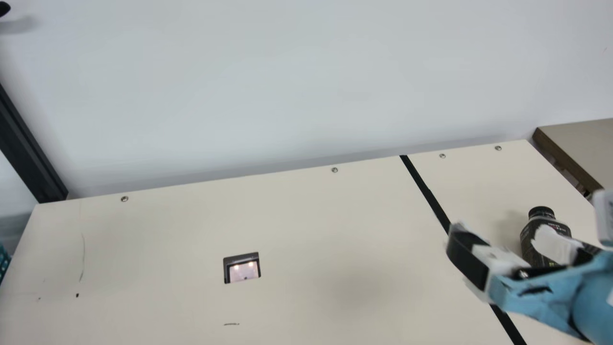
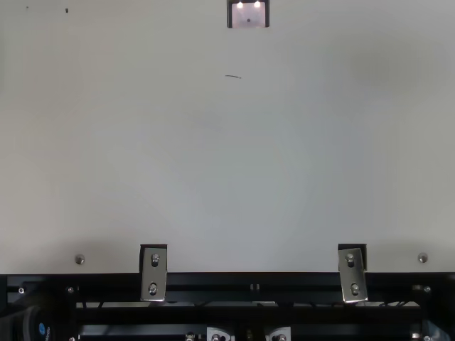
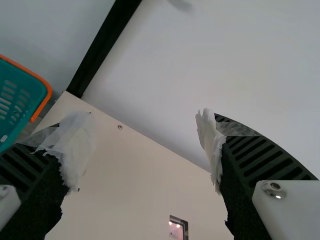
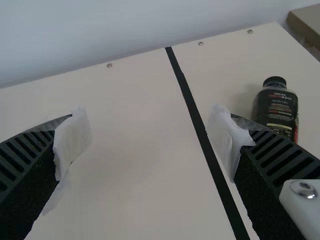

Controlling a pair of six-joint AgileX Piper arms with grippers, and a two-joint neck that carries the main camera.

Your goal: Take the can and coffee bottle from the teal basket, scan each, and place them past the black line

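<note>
The right gripper [image 4: 150,127] is gaping, holding nothing; beyond one of its fingers the coffee bottle [image 4: 276,109] is lying past the black line [image 4: 192,107], its placing seemingly done. The left gripper [image 3: 145,125] is gaping empty too. The can's progress I cannot tell.

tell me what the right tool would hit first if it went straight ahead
The right tool would likely meet the table first, perhaps the wall behind it; depth is unclear. The bottle looks off to one side.
</note>
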